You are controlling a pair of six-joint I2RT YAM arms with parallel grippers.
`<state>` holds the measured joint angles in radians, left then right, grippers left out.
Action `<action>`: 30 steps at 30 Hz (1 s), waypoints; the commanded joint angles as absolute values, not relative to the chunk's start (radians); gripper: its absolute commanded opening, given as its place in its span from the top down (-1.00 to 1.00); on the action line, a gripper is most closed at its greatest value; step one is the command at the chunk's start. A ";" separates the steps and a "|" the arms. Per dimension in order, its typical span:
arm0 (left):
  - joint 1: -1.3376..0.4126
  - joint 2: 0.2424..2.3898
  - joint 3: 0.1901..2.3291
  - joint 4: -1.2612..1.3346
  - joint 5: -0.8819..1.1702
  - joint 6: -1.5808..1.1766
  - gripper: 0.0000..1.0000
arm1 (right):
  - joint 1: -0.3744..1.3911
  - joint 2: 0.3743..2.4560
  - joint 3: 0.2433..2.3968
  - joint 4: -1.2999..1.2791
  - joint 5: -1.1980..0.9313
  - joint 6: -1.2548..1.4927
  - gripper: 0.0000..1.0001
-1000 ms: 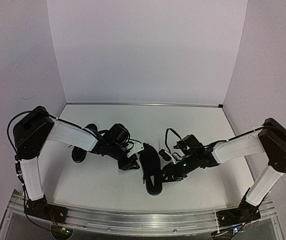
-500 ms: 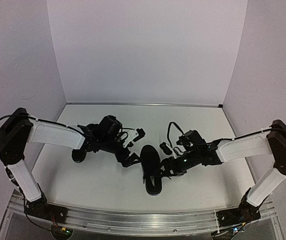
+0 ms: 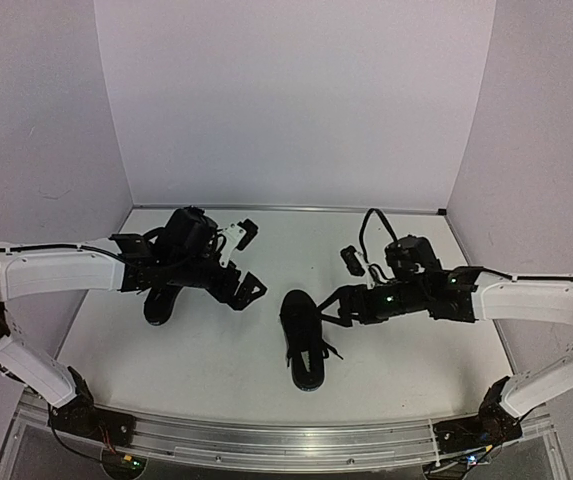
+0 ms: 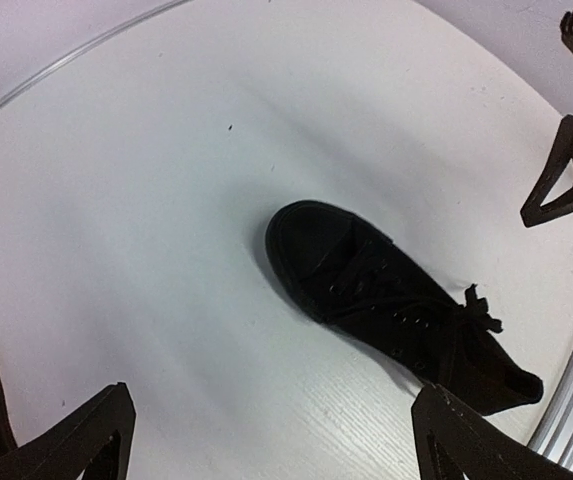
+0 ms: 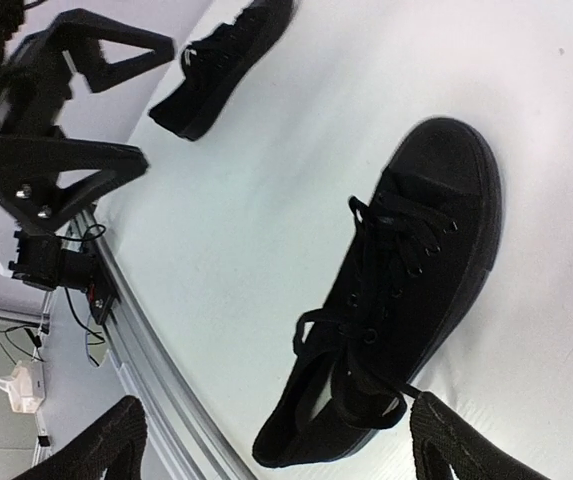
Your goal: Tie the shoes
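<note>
— Shoes [image 3: 303, 345] first: where do we have them?

— We see the middle shoe [image 4: 396, 300] flat on its sole on the table [image 3: 216, 350]. Its long axis runs near to far, with the toe toward the back wall and the heel toward the rail [image 3: 286, 435] at our edge. The other shoe [image 3: 159, 305] lies well off to the left, partly under our left arm.

— And our tools?

— Both are spread wide and hold nothing. Our left gripper [image 3: 238, 262] hangs over the table between the two shoes. Our right gripper [image 3: 344, 283] hovers just beside the middle shoe's toe end, on its right.

— Which do we call nearer?

— The right one, by a little, we judge. The shoe lies between the two, so each arm would come at it across its long axis, one from each flank.

— The laces [image 5: 366, 330]?

— They are bunched at the ankle end of the eyelets, with loops spilling toward the right arm's side. We cannot tell whether that is a bow or a loose tangle.

— So what does the coming move turn on?

— That bunch lies closer to the near edge than either gripper. As we see it, both would have to draw back along the shoe and come down there.
</note>
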<state>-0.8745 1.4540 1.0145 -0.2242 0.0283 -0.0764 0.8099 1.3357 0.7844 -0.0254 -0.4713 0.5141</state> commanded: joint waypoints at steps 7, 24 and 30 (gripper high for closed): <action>-0.877 1.309 0.947 -0.302 -0.121 -0.292 -0.99 | 0.881 1.633 0.882 -0.089 -0.370 0.512 -0.66; -0.879 1.174 0.926 -0.324 -0.199 -0.316 -0.99 | 0.885 1.801 1.072 -0.009 -0.370 0.559 1.00; -0.879 1.102 0.925 -0.318 -0.258 -0.349 -0.99 | 0.905 1.891 1.254 0.046 -0.337 0.621 1.00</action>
